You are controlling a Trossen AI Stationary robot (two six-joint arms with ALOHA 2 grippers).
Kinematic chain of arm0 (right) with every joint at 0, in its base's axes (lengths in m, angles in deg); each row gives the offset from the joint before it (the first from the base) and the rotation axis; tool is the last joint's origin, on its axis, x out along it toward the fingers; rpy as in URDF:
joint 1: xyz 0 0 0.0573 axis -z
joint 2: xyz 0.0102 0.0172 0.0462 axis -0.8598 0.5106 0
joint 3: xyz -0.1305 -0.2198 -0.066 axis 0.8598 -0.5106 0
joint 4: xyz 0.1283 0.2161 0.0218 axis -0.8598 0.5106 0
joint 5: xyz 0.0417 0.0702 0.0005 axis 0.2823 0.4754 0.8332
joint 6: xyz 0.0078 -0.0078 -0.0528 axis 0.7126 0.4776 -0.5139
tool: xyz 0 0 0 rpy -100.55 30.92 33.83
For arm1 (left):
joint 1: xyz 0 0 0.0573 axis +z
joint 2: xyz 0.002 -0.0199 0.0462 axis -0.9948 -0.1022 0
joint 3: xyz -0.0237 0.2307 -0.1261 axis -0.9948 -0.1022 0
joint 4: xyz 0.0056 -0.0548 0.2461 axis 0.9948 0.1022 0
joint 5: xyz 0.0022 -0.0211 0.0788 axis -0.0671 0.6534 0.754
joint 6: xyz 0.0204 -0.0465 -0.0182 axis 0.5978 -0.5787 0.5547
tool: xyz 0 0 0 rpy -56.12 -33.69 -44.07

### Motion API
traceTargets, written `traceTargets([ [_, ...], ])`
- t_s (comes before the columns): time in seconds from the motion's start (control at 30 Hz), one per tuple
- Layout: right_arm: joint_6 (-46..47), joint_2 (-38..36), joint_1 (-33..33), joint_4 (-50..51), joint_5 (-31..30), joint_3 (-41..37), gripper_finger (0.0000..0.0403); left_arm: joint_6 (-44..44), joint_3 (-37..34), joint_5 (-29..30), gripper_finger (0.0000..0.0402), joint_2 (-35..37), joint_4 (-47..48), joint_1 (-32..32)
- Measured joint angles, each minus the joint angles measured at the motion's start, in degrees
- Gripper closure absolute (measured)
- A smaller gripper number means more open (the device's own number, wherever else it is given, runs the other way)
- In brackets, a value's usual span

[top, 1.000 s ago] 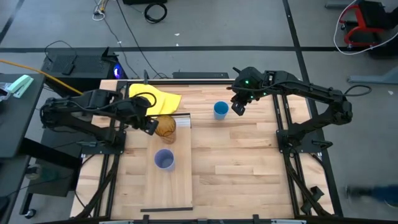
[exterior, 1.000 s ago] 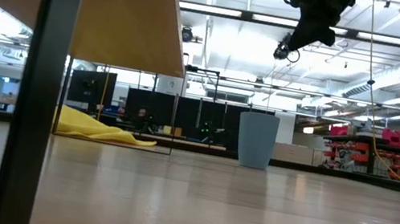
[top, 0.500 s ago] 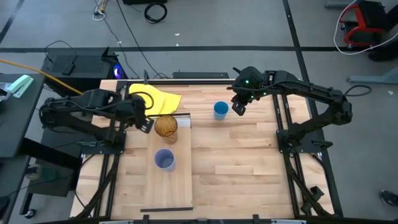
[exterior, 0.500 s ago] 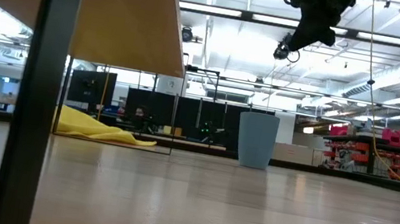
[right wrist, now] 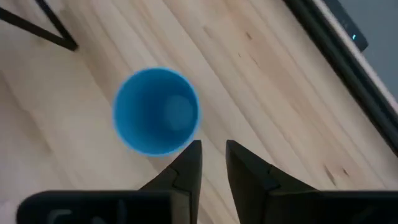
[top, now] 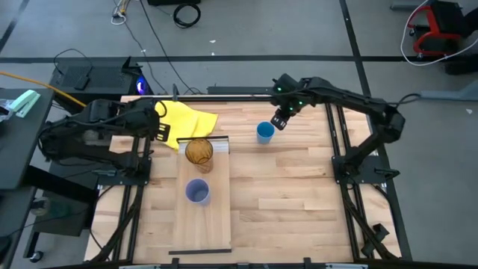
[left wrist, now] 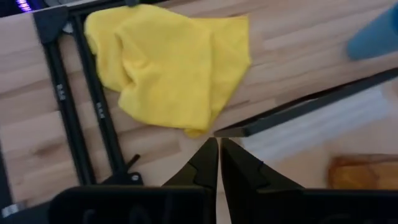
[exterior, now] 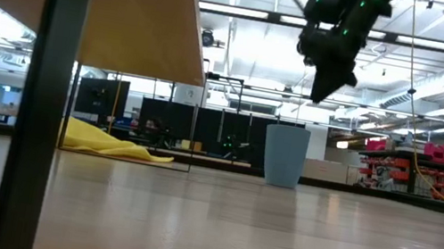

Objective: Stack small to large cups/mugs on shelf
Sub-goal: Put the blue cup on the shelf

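Note:
The amber-brown cup (top: pixel 199 152) stands upright on the far end of the long pale shelf (top: pixel 214 224), next to its ridged white strip (left wrist: pixel 323 124). The lavender cup (top: pixel 197 191) stands upright farther down the shelf. The bright blue cup (top: pixel 264 133) stands upright on the tabletop. My right gripper (right wrist: pixel 212 155) hangs open above the blue cup (right wrist: pixel 157 111), just beside its rim toward the table's right, and touches nothing. My left gripper (left wrist: pixel 219 155) is shut and empty, to the left of the amber cup (left wrist: pixel 360 174), near the yellow cloth (left wrist: pixel 168 65).
The yellow cloth (top: pixel 187 119) lies crumpled at the table's far left, beside the shelf's far end. In the low view the shelf (exterior: pixel 133 10) stands raised on dark legs (exterior: pixel 46 95). Bare wooden tabletop (top: pixel 291 202) spreads right of the shelf.
My left gripper has drawn back from beside the amber cup toward the table's far left, over the cloth's edge; the cup stays upright on the shelf. My right gripper has come down and shifted toward the blue cup, tipping more steeply downward.

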Motion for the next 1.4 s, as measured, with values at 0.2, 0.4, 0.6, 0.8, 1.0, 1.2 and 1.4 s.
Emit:
traceTargets([
  [0.2, 0.2, 4.2, 1.0, -1.6, 0.3, 0.0, 0.0284, 3.2, -3.6, -0.2, 0.0365, 0.2, 0.0, 3.5],
  [0.4, 2.0, 7.2, 0.3, -2.0, 1.8, 0.0, 0.0272, 3.3, -6.3, -1.6, 0.0352, 0.2, 0.0, 4.5],
  [0.6, 2.3, 9.1, -0.6, -4.7, 2.0, 0.0, 0.0277, 3.4, -6.7, -2.0, 0.035, 0.2, -0.2, 4.5],
  [0.8, 2.4, 11.3, -0.7, -5.0, 2.4, 0.0, 0.0279, 3.4, -6.7, -2.4, 0.0349, 0.2, -0.2, 4.5],
  [1.0, 2.4, 14.0, -0.7, -6.0, 2.7, 0.0, 0.0279, 3.3, -6.7, -2.6, 0.0351, 0.2, -0.2, 4.5],
  [1.2, 3.2, 13.5, -0.7, -7.0, 2.7, 0.0, 0.0288, 3.2, -6.7, -2.6, 0.0353, 0.2, -0.2, 4.5],
  [1.4, 3.5, 13.8, -0.5, -6.2, 2.4, 0.0, 0.0339, 3.2, -6.7, -2.6, 0.0367, 0.2, -0.2, 4.5],
])
